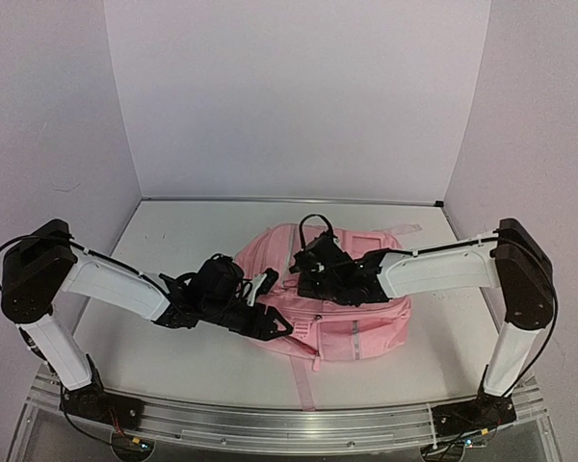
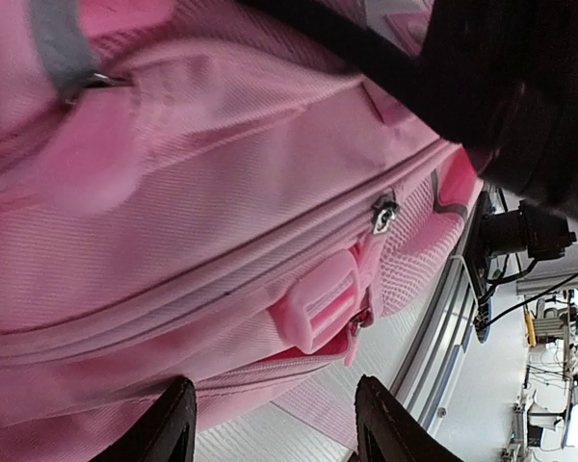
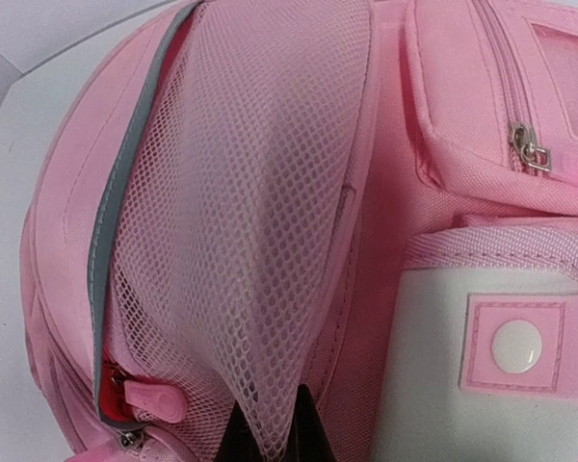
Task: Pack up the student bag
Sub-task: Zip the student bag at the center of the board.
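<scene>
Currently your student bag (image 1: pixel 366 327) lies flat on the white table (image 1: pixel 173 356), roughly mid-table, between the two arms. One pink strap (image 1: pixel 303 385) trails off its near edge toward the arm bases.

Right gripper (image 3: pixel 270 433): over the top of the bag, jaws closed tight on the mesh pocket (image 3: pixel 260 212). Your right wrist view shows the netting drawn up into a fold that narrows and runs in between the dark fingertips. Entry: clenched, grasping the bag by its mesh. Grey trim (image 3: pixel 125 173) edges the pocket on its left, and a pink zip tab (image 3: pixel 154 397) sits at the lower end of that trim. To the right of the mesh you have a zipped pocket with a metal zip pull (image 3: pixel 530 154). Under it is a white patch (image 3: pixel 433 385) carrying a round snap button (image 3: pixel 513 346).

Left gripper (image 2: pixel 273 404): at the bag's left side, low, close to the table. Jaws stand apart. In your left wrist view both fingers (image 2: pixel 169 428) rise from the bottom edge, with only table surface and a bit of pink strap in the gap. The bag's fabric lies just beyond the tips. Entry: released, grasping nothing. Whether the tips touch the fabric cannot be told. Further along that side you see a pink plastic buckle (image 2: pixel 318 308) and a diamond-shaped metal puller (image 2: pixel 383 214) on a long zip line. The dark shape at the upper right of that view is too blurred to name.
</scene>
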`<state>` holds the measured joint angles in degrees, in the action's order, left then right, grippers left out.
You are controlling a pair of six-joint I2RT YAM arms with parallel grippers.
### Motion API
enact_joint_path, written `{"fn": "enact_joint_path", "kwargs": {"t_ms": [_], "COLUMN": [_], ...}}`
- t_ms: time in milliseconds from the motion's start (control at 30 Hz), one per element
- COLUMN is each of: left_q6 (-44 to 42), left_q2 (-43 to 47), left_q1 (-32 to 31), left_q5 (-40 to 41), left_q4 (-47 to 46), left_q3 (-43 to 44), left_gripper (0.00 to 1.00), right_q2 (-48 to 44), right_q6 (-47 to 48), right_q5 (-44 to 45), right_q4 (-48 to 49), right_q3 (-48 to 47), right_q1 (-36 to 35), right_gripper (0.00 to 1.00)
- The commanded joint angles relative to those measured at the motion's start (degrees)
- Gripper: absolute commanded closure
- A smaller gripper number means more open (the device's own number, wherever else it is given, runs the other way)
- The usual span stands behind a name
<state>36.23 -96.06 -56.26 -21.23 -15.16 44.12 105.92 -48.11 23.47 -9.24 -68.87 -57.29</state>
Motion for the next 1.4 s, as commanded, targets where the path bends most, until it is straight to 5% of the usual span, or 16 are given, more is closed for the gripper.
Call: {"fn": "enact_joint_path", "kwargs": {"t_ms": [0, 500, 700, 867, 1367], "left_q6": [-0.87, 5.25, 5.87, 5.05, 8.51], "left_q2": [-0.51, -5.39, -6.77, -4.29, 1.43], "left_q1": [-2.17, -10.43, -10.77, -14.26, -18.17], "left_q5": [2.61, 11.32, 16.39, 23.03, 24.11], "left_q4": [-2.48, 7.78, 13.94, 18.28, 18.9], "left_q3": [1.09, 9.3, 13.56, 15.92, 14.02], "left_gripper": [0.43, 0.46, 0.65, 0.56, 0.56], "right_q2": [4.87, 8.75, 8.52, 8.92, 9.39], "right_q6": [-6.99, -11.53, -11.36, -10.9, -10.43], "right_q5": [-2.32, 6.93, 6.8, 6.32, 5.68], "right_q4": [11.47, 12.61, 12.63, 12.59, 12.59], "right_q3": [-3.71, -13.43, -13.58, -13.85, -14.51], "right_q1": [3.44, 4.25, 4.26, 4.25, 4.28], "right_gripper": [1.0, 1.0, 1.0, 1.0, 1.0]}}
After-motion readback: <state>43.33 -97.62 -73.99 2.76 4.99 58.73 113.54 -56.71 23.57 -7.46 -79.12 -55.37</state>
